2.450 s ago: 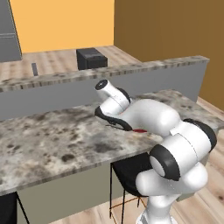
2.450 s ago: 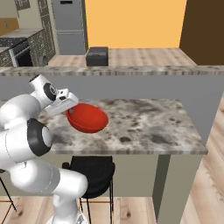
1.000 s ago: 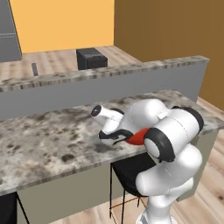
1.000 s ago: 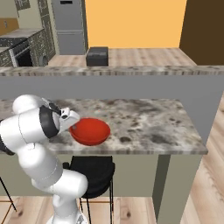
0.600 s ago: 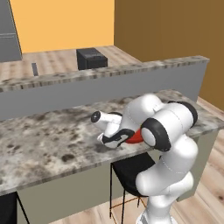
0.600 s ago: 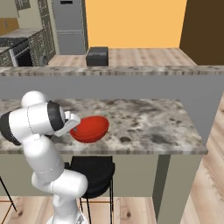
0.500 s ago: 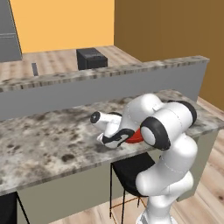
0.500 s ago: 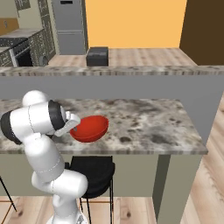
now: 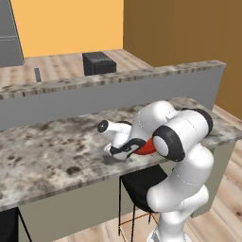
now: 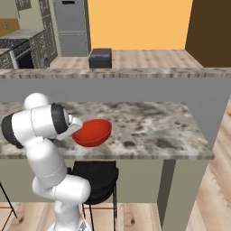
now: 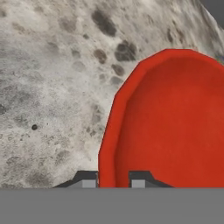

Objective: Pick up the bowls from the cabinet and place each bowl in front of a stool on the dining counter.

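The red bowl (image 10: 92, 131) sat near the front edge of the dining counter (image 10: 153, 131), above a stool (image 10: 95, 175). The gripper (image 11: 113, 178) pinched its rim. Bare stone lay open alongside; the bowl was empty.

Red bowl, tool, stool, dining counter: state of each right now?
red bowl: tilted, low over the counter near its front edge, rim between the fingertips
tool: shut on the red bowl's rim
stool: under the counter, below the bowl
dining counter: bears the bowl's shadow
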